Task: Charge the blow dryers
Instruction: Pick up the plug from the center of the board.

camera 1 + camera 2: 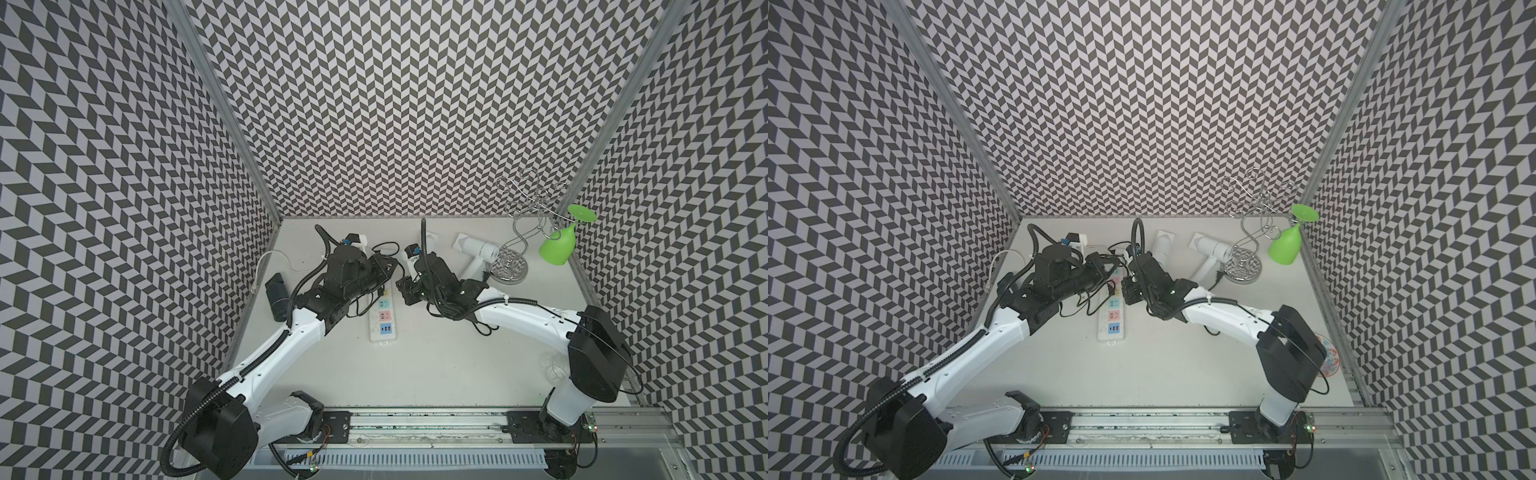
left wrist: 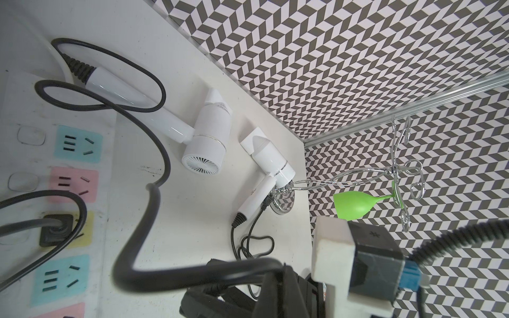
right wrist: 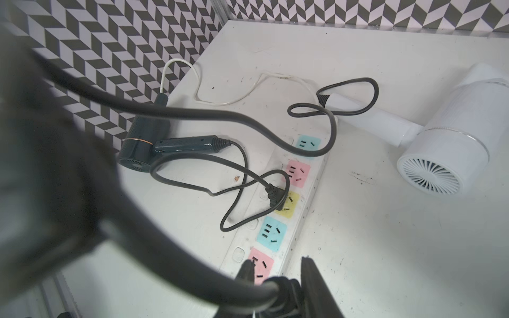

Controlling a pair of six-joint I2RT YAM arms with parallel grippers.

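The right gripper (image 3: 276,261) is closed narrow on a small black plug (image 3: 278,289), held high above the long white plastic power strip (image 3: 314,187). The plug's prongs are hidden, so a tilted approach could miss the slots or push the strip sideways across the tabletop (image 1: 436,365). Its thick black cord (image 3: 192,114) loops back over the strip to the nearer white T-shaped plastic blow dryer (image 3: 446,143), and a tight pull might drag that dryer. The black blow dryer's own cord loops over its plug (image 3: 275,196), seated in the yellow socket, and could tug it loose. The black T-shaped blow dryer (image 3: 140,143) lies by the wall. The left gripper (image 1: 388,266) is closed over the strip's far end, crowding the approach. Whether it pinches a cord I cannot tell. Beyond lie a second white blow dryer (image 1: 478,249), unplugged, touching a chrome wire rack (image 1: 509,266) holding a green plastic goblet (image 1: 557,249).
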